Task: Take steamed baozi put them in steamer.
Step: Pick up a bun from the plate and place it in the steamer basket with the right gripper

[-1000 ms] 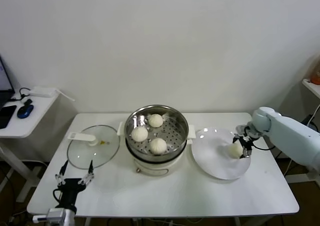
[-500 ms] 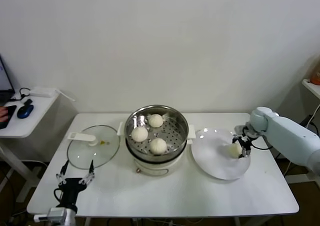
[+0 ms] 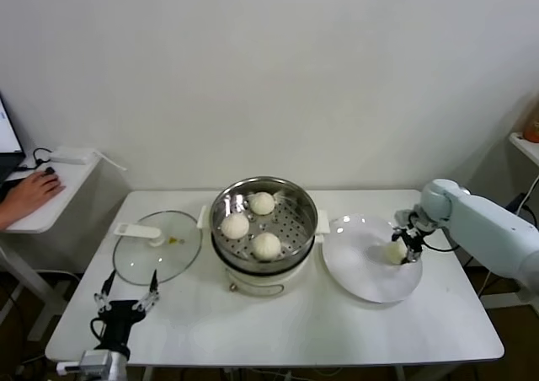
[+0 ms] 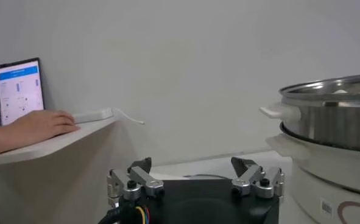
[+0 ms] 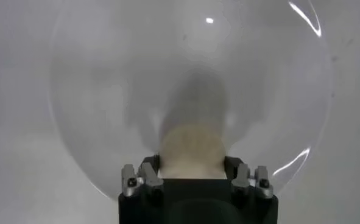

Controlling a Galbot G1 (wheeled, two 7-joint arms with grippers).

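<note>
Right gripper (image 3: 402, 248) sits wide around the last baozi (image 3: 395, 251) on the white plate (image 3: 358, 271), just right of the steamer (image 3: 264, 229); firm hold not confirmed. Bun looks light, soft, dentable: grip gently across its widest middle. Left gripper (image 3: 126, 298) parked, jaws wide.

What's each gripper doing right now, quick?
Left gripper: open, empty, parked by the table's front edge.
Right gripper: wide around the last baozi on the plate.

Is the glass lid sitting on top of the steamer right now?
No, the glass lid lies flat on the table beside the open steamer, where three baozi show uncovered.
</note>
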